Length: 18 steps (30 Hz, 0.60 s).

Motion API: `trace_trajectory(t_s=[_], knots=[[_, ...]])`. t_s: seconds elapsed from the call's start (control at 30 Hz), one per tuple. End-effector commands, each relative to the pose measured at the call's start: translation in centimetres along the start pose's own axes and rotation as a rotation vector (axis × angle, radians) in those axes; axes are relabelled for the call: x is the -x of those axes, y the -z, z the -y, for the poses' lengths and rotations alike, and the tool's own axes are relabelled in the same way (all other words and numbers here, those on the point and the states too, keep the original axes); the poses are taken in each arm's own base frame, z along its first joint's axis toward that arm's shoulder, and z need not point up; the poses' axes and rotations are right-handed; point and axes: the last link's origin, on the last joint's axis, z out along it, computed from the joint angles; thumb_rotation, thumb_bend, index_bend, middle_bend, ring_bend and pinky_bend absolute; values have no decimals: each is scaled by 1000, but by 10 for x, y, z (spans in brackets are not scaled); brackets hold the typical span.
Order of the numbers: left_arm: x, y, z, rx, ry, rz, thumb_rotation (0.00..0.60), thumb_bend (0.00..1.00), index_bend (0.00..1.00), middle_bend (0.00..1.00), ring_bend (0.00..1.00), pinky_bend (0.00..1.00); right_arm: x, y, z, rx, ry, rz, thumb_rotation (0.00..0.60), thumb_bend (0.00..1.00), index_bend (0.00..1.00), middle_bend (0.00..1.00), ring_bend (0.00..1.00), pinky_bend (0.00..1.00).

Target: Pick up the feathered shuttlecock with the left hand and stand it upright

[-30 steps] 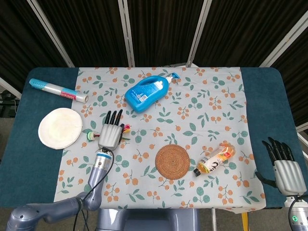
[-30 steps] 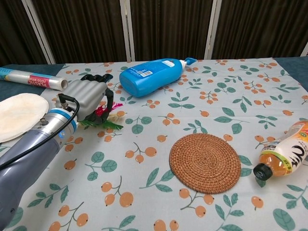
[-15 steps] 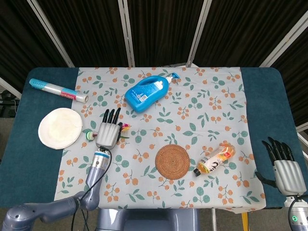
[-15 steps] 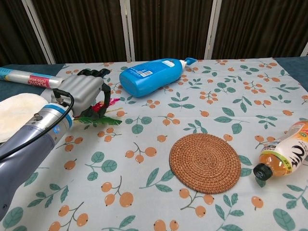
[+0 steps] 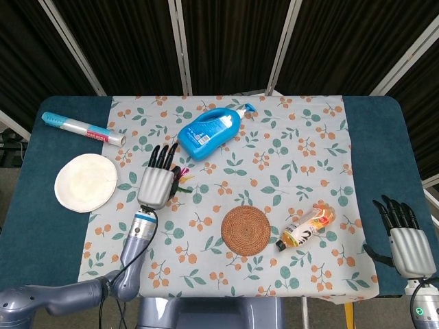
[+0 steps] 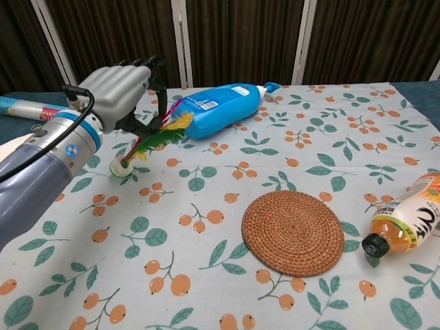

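Observation:
The feathered shuttlecock (image 6: 159,135) has green, yellow and pink feathers and a white round base. My left hand (image 6: 117,93) grips it by the feathers and holds it tilted, base down to the left, close to the floral cloth (image 6: 227,289). I cannot tell whether the base touches the cloth. From the head view the left hand (image 5: 156,181) covers most of the shuttlecock (image 5: 182,181), with only feather tips showing at its right. My right hand (image 5: 406,240) rests open at the table's right edge, holding nothing.
A blue pump bottle (image 6: 216,108) lies just behind the shuttlecock. A woven coaster (image 6: 292,232) sits mid-table, with an orange bottle (image 6: 405,220) on its side to the right. At far left a white round pad (image 5: 85,181) and a plastic-wrap roll (image 5: 82,127) lie.
My left hand has risen with the shuttlecock in it. The feathers came up off the cloth, so it now hangs tilted instead of lying flat. The right hand has not moved.

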Motion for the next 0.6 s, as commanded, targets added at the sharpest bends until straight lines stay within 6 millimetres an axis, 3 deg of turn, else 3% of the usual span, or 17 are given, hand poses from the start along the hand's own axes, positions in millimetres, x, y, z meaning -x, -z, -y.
trace_trajectory(t_s=[0.03, 0.6], knots=[[-13, 3, 2, -16, 53, -21, 600, 492, 604, 0, 0, 0, 0, 0, 0, 1, 0, 0, 600, 107, 93, 0, 0, 0], [-45, 21, 25, -23, 135, -67, 600, 495, 609, 0, 0, 0, 2, -2, 2, -3, 6, 5, 600, 107, 93, 0, 0, 0]])
